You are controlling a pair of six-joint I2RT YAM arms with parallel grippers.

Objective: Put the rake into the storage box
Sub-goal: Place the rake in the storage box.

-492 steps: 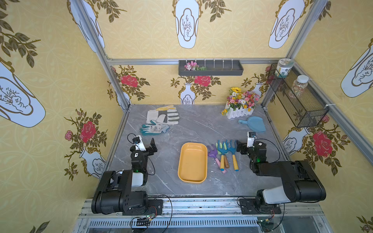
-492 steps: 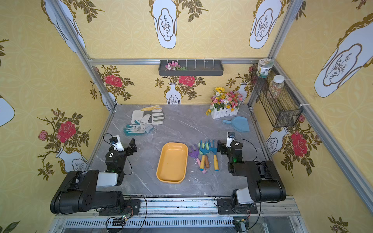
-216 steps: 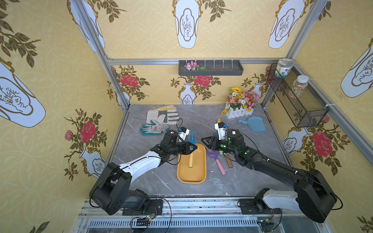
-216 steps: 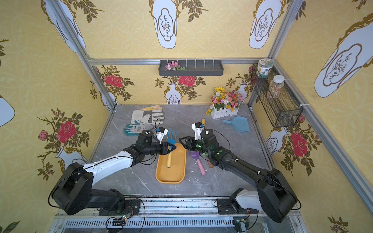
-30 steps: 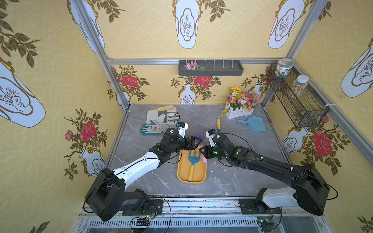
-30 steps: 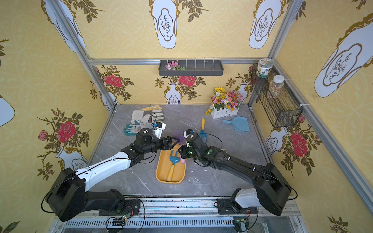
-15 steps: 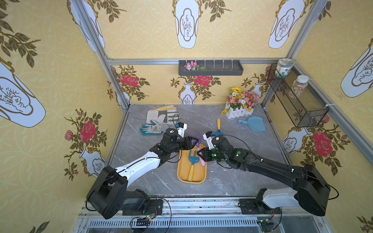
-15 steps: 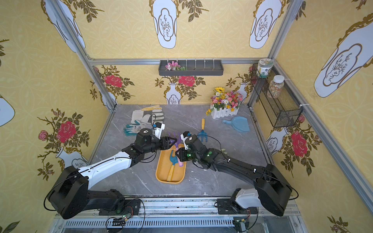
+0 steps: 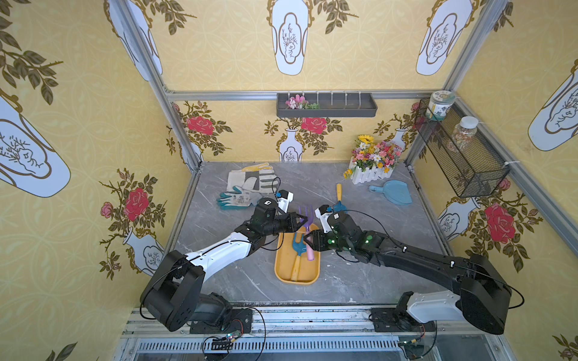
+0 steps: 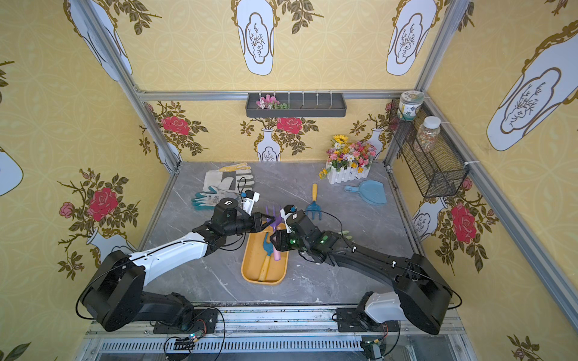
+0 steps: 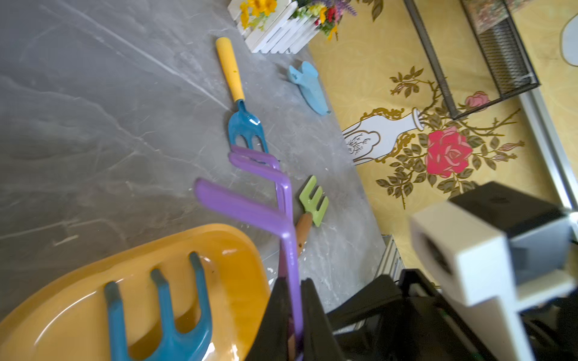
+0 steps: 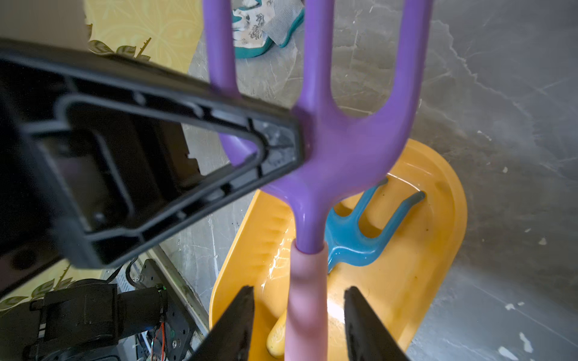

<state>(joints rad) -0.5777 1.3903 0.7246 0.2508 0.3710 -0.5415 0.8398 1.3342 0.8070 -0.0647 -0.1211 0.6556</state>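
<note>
Since half a second earlier, the left gripper (image 11: pixel 294 283) has been closing from wide apart to a full clamp, and the right gripper (image 12: pixel 298 295) is now spreading. The handover is passing to the left arm. The left fingers are pinching the broad head of the purple rake (image 12: pixel 337 156) just below its tines. The right jaws are standing apart on either side of the pink handle (image 12: pixel 305 312), with a gap showing on each side.

The purple rake is hanging over the far end of the storage box (image 9: pixel 281 268) — tines reaching past the far rim, handle sloping down over the box interior. Whether the handle end is touching the box floor cannot be told. Judgement: the rake is not yet lying in the box; lowering and release by the left arm are remaining.

Materials — the rake head is showing smooth, glossy moulded plastic with three rounded tines, while the handle is looking matte and cylindrical. The storage box is presenting as a glossy yellow-orange tray, shallow, round-cornered and low-rimmed. A blue rake (image 10: pixel 268 247) with a yellow handle is already lying inside the box.
</note>
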